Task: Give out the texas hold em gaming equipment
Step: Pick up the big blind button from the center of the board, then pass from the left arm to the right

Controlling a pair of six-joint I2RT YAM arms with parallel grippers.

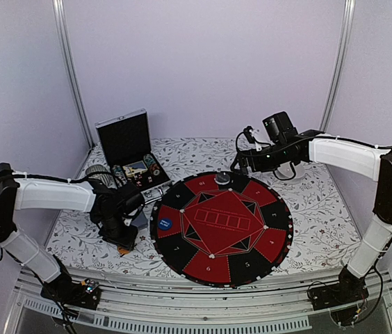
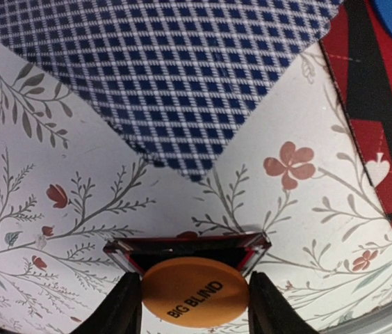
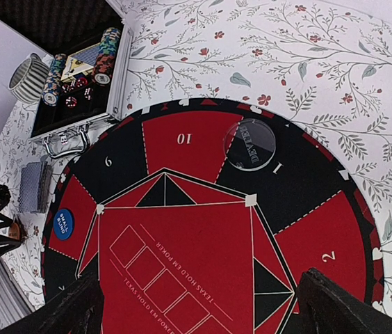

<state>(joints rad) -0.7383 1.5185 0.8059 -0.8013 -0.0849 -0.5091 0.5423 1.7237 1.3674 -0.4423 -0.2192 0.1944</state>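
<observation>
An orange round button (image 2: 194, 292) marked BIG BLIND sits between my left gripper's (image 2: 194, 306) black fingers, which touch it on both sides; so the gripper is shut on it. It lies on a small black triangular marker (image 2: 185, 249) on the floral cloth. A deck of blue-checked cards (image 2: 161, 76) lies just beyond. The blue blind button (image 1: 165, 224) rests on the mat's left edge. A clear dealer disc (image 3: 250, 144) lies at the mat's far rim. My right gripper (image 3: 203, 306) hangs open above the mat, holding nothing.
The big round red-and-black mat (image 1: 251, 236) fills the table's middle. An open silver-edged black case (image 3: 78, 76) with stacked striped chips (image 3: 105, 56) stands at the back left, beside a striped round tin (image 3: 29, 78). Frame posts rise behind.
</observation>
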